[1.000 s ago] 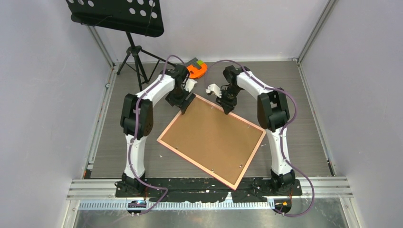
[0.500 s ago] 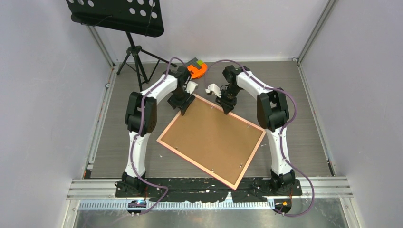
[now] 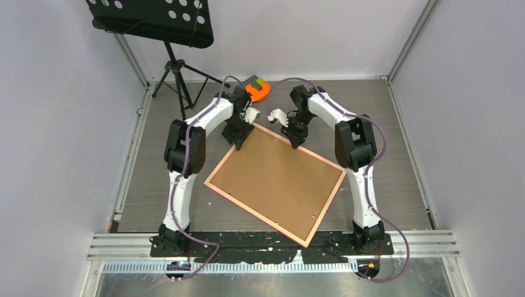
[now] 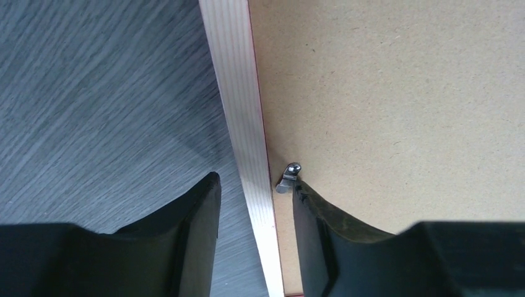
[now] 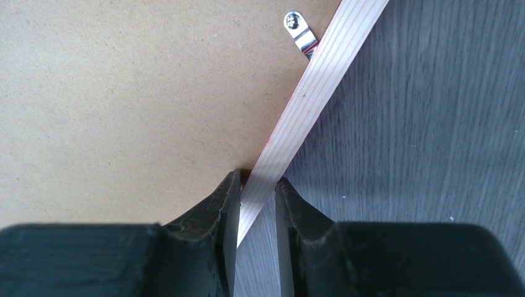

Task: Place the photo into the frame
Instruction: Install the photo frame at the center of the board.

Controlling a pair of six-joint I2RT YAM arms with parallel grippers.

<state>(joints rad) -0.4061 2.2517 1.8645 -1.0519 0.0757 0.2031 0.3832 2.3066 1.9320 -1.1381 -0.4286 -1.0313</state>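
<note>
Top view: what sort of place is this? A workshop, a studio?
Most likely a robotics test booth, not a workshop: plain walls close in one table, a left arm and a right arm are bolted at its near edge, and a frame lies between them.

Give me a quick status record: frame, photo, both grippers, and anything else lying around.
frame: lying back side up, brown backing board filling it
photo: not visible in any view
left gripper: open, one finger on each side of the frame's rail, beside a metal clip
right gripper: shut on the frame's far rail
other: orange tape-like object beyond the frame; music stand at far left
</note>
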